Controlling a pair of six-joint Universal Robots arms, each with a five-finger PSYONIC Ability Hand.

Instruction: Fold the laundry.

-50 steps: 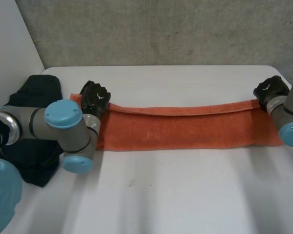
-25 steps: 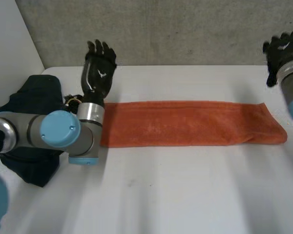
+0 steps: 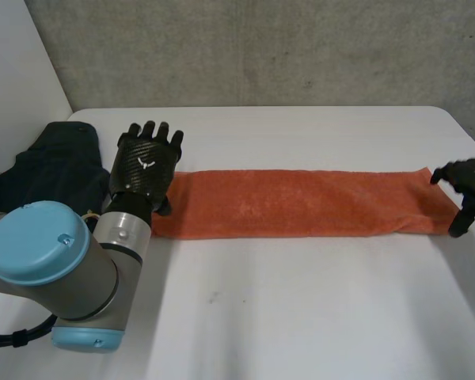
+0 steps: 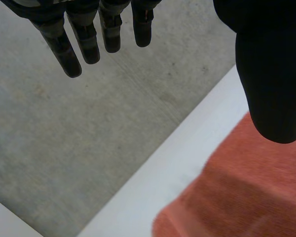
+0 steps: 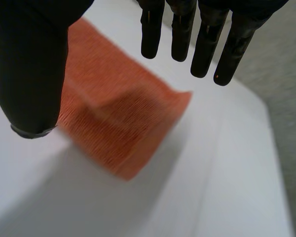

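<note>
An orange towel [image 3: 301,202] lies as a long folded strip across the white table [image 3: 301,301]. My left hand [image 3: 145,166] hovers over the strip's left end, fingers spread and straight, holding nothing. In the left wrist view the fingers [image 4: 84,34] and thumb stand wide apart, with the towel's end [image 4: 246,197] below the thumb. My right hand [image 3: 467,190] is at the strip's right end. Its wrist view shows straight fingers [image 5: 207,44] apart from the thumb above the towel's end [image 5: 118,123], with nothing held.
A dark garment [image 3: 51,162] is heaped at the table's left edge, beside my left arm. A grey wall [image 3: 261,47] runs behind the table's far edge. The table's right edge lies close to my right hand.
Both hands have let go of the towel's far edge, opened and lifted, then drawn back towards its ends. The towel now lies flat as a folded strip.
</note>
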